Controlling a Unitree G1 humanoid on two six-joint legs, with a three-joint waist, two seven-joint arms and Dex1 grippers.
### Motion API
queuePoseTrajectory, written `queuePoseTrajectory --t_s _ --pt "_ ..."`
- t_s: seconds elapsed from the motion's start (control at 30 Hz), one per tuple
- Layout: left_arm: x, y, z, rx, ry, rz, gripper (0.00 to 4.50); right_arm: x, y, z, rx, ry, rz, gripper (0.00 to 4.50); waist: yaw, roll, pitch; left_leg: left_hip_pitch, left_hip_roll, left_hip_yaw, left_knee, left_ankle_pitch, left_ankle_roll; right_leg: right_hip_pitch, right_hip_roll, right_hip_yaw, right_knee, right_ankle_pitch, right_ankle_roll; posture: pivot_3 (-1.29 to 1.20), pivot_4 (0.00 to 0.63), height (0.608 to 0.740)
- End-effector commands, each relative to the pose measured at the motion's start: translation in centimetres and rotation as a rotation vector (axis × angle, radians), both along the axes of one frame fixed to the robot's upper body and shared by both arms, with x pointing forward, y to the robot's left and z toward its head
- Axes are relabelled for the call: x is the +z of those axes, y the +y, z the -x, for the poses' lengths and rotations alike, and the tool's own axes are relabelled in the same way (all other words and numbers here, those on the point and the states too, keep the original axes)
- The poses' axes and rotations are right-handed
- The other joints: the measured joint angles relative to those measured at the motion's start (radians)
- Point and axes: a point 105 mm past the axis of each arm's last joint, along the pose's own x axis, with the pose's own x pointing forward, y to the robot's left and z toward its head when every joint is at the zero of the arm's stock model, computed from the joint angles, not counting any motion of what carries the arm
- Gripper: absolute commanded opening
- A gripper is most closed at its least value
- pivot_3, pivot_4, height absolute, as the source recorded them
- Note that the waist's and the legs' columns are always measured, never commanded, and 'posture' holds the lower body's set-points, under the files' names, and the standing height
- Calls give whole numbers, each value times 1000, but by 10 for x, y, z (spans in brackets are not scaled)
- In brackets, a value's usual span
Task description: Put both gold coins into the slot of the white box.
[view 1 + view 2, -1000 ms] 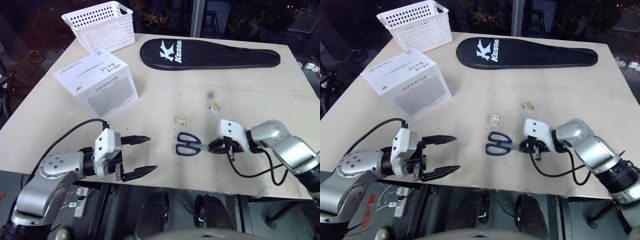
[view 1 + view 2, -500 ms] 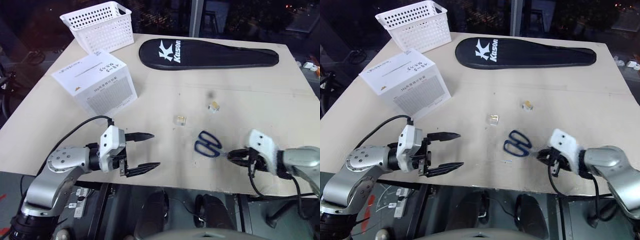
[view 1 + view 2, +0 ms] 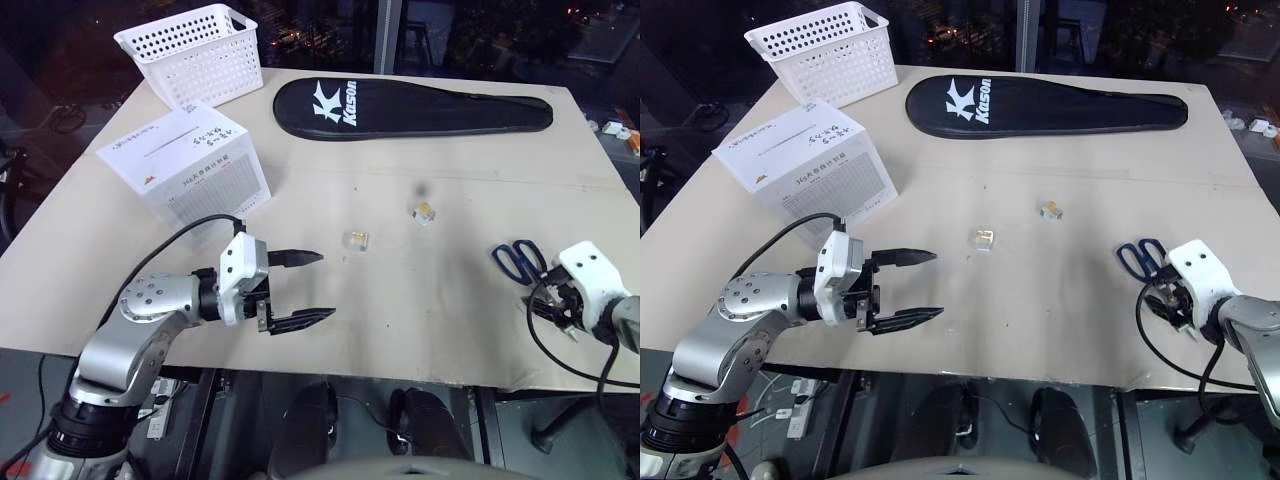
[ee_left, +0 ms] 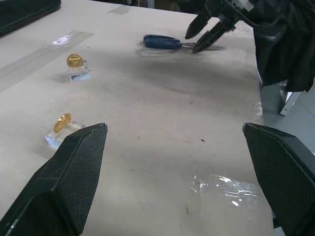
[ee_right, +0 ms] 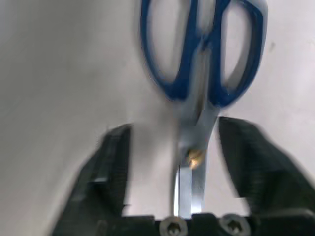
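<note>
My right claw (image 5: pixel 174 169) has its fingers spread to either side of the scissors (image 3: pixel 518 258), with the blades lying loose between them, so I read it as open and gripping nothing; the scissors sit at the right edge of the counter (image 3: pixel 450 150), well apart from the coins, which I judge clears the working area. My left claw (image 3: pixel 312 288) hangs wide open and empty near the front edge, pointing across toward the nearer gold coin (image 3: pixel 357 239), placed as if to start the first pick. Each coin stands on edge in a small clear holder, the farther gold coin (image 3: pixel 425 212) just beyond the first, which should leave an edge for the fingers to pinch. The white box (image 3: pixel 190 170) sits at the left with its slot (image 3: pixel 167 145) facing up, near my left arm, so that arm looks best suited for the drop. Neither coin is in yet.
</note>
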Motion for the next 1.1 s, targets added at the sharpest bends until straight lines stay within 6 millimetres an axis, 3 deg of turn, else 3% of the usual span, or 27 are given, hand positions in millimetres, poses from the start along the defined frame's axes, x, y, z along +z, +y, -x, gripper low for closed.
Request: queuePoseTrajectory --t_s 0.03,0.13,0.2,0.23,0.27,0.43,0.53,0.7,0.8,0.9,1.1 --pt "12 -3 -3 38 -16 52 4500 34 7 -6 23 -174 -50 4422 1 0 0 0 0 0 0 0 0 0 0 0 0 0 0 0 150 740" --pt "22 -5 -9 99 -13 105 4500 49 53 -17 126 -248 -273 4422 -2 0 0 0 0 -1 1 0 0 1 0 0 -1 0 1 0 150 740" --pt "24 -4 -12 122 -11 109 4500 49 65 -27 131 -249 -324 4422 -5 -1 0 1 1 -1 2 0 0 1 1 0 0 0 1 0 150 740" --pt "25 -4 -13 134 -10 115 4500 50 71 -37 137 -259 -318 3862 -5 0 0 1 2 -1 2 0 0 1 1 0 1 0 1 0 150 740" --pt "25 -3 -14 141 -8 118 4500 50 78 -46 152 -266 -305 3592 -5 0 0 1 1 0 2 0 0 1 1 0 2 0 0 0 150 740" --pt "25 -2 -14 161 -20 119 4500 49 104 -89 169 -269 -315 3592 -7 0 0 0 0 0 2 0 0 0 1 0 3 0 0 0 150 740" --pt "26 1 -14 175 -28 121 4500 52 115 -105 183 -262 -341 3592 -1 0 1 0 -1 0 2 0 0 0 1 0 3 3 -3 0 150 740" --pt "23 6 -11 205 -23 120 4500 54 128 -117 227 -251 -363 2056 -2 0 1 0 -1 0 1 0 0 0 1 1 2 3 -2 0 150 740" --pt "22 9 -8 227 -18 127 4500 54 133 -117 251 -231 -374 2056 -2 0 1 0 -1 0 1 0 0 0 1 0 3 3 -2 0 150 740" --pt "18 12 -5 236 -19 114 4500 54 136 -119 268 -224 -370 1373 -3 1 1 0 -1 0 1 0 0 0 1 0 3 3 -3 0 150 740" --pt "16 14 -4 240 -21 105 4500 50 138 -125 272 -214 -360 1373 -5 1 1 0 -1 0 1 0 0 0 1 0 3 3 -3 0 150 740"
